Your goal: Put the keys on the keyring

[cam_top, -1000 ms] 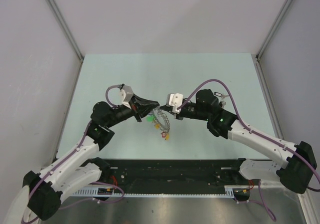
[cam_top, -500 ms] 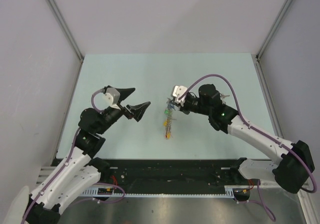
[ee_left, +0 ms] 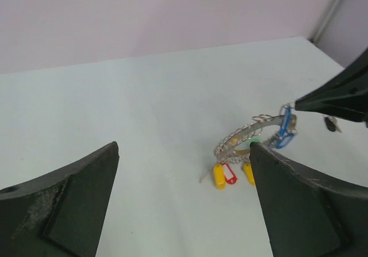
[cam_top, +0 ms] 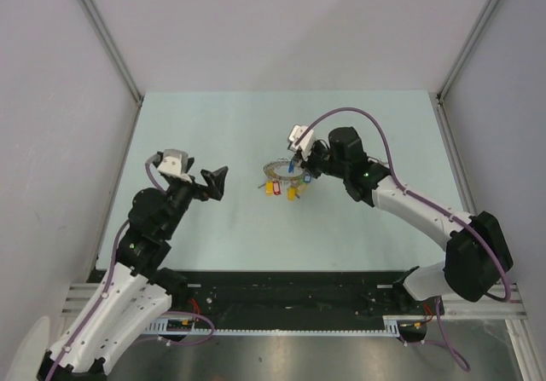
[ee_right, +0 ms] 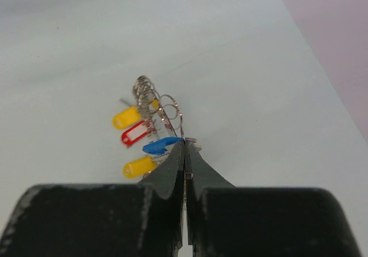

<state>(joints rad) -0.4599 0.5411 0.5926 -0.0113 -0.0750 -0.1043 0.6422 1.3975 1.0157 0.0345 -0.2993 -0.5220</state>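
Item: keyring [cam_top: 281, 179], held above the table [cam_top: 213, 125], strung with yellow, red and blue tags; my right gripper [cam_top: 298, 168] is pinched tight on its rim. Left gripper [cam_top: 218, 181]: spread wide, empty, well apart. Small dark object [ee_left: 330, 125] beyond, possibly a key not yet threaded.

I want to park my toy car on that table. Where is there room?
The far strip of table behind both arms is bare, and the near strip before the black rail. The middle is crowded: the right jaws pinch the keyring, left jaws open nearby.
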